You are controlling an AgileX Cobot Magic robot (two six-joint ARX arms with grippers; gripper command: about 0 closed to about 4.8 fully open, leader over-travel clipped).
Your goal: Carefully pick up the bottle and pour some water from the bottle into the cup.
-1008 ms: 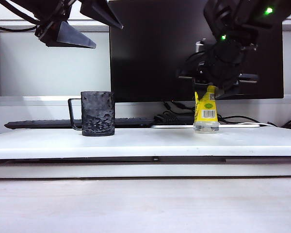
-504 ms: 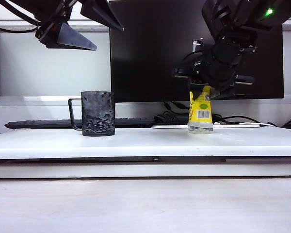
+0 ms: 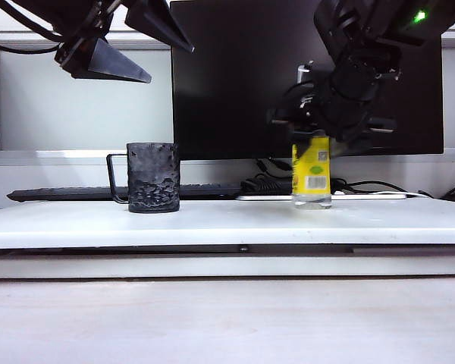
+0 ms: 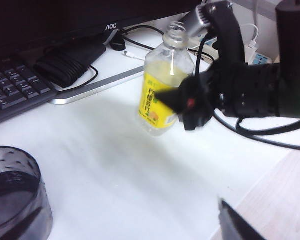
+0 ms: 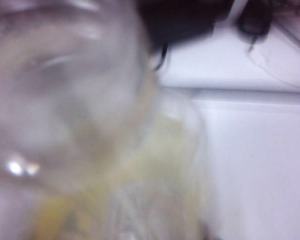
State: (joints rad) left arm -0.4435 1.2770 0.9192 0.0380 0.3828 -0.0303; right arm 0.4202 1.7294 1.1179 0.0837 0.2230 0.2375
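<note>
Bottle sits upright on my table, right of centre, uncapped, clear plastic, yellow barcode label, little water at the base. Cup stands well left, dark and dimpled; contents not visible. Monitor reads AOC. Right gripper surrounds the bottle's upper part; grip unclear. Left gripper hangs spread, high above the cup.

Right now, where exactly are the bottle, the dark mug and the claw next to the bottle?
bottle point(image 3: 312, 176): exterior view, on its yellow label.
cup point(image 3: 153, 177): exterior view, on its dimpled side wall.
right gripper point(image 4: 190, 102): left wrist view, by its dark fingertips beside the bottle.
</note>
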